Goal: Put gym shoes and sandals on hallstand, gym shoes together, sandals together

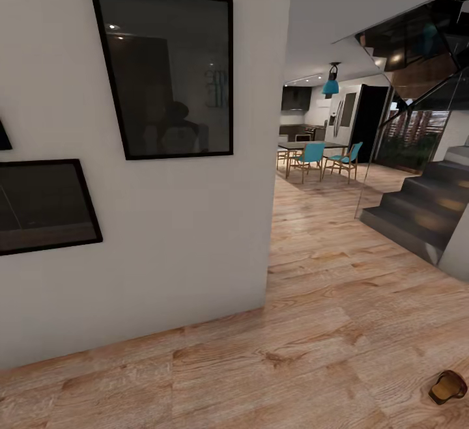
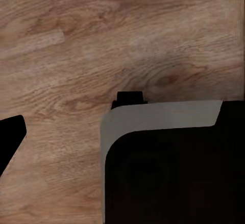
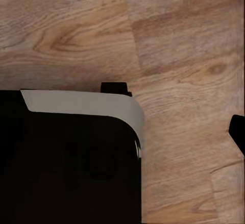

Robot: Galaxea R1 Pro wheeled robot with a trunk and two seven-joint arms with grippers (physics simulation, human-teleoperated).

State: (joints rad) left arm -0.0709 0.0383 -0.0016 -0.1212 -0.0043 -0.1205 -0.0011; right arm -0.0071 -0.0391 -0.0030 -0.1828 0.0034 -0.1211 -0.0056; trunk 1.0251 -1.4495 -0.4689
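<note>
One sandal (image 1: 448, 387) on corridor floor (image 1: 312, 351), both grippers' opening impossible to tell

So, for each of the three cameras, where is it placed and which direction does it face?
Head view: on the robot's head, facing forward along a white wall with dark frames; a sandal lies on the corridor floor.
Left wrist view: near the left gripper, facing down at the floor; a dark, grey-edged robot part shows.
Right wrist view: near the right gripper, facing down; a similar part shows.
Both wrist views share the wood floor.
</note>
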